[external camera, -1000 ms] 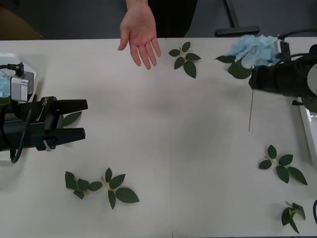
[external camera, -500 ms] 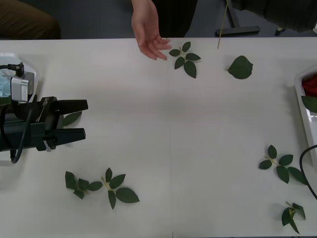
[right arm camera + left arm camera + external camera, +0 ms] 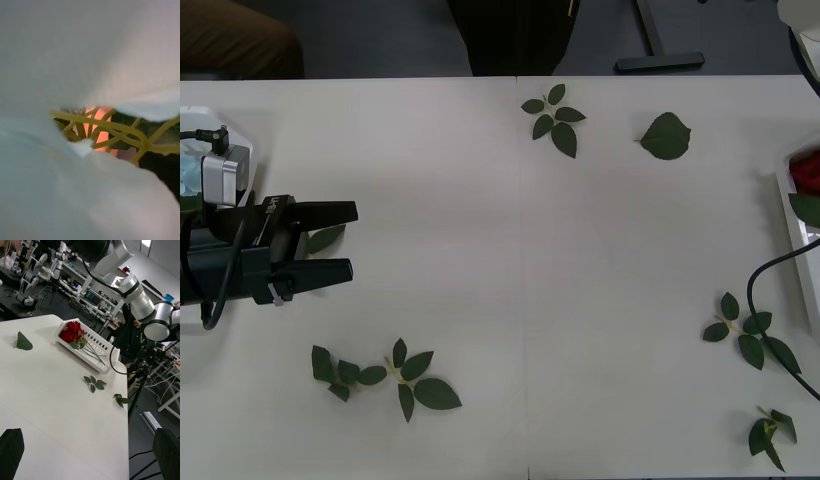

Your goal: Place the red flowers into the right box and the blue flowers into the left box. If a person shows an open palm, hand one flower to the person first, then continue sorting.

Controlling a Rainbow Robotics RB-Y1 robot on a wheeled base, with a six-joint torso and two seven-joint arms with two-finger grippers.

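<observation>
The person's hand is gone from the table edge; the left gripper point(image 3: 350, 241), fingers apart, sits well apart from the red flowers point(image 3: 73, 332) in the right box point(image 3: 101, 348).

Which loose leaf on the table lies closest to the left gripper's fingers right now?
The single leaf lying right beside the left gripper, between its open fingers. The leaf sprigs lie nearer the robot, well apart.

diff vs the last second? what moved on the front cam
The right arm carried a blue flower up and away from the table's far right corner, towards the person, leaving one large leaf there. The person's open palm over the far edge turned, then withdrew. The left gripper stayed parked, open, at the table's left; the red flowers stayed in the right box, and the leaf sprigs stayed put.
</observation>
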